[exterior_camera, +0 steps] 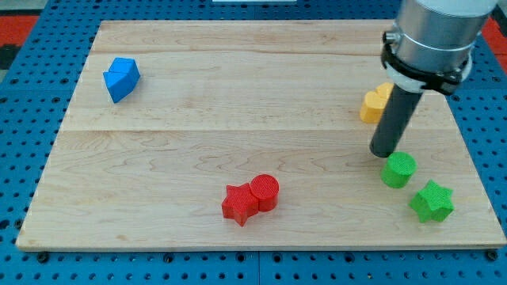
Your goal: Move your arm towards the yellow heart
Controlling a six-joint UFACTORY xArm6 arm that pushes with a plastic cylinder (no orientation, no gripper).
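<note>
One rod tip beside the green cylinder, no jaws fitted.

My tip (383, 153) is set below the yellow heart (374, 103); the green cylinder (398, 169) and green star (432, 201) lie lower right of the heart, the red star (238, 204) touching the red cylinder (265, 192) lower left, the blue block (120, 78) far left, all on the wooden board (238, 119).
</note>
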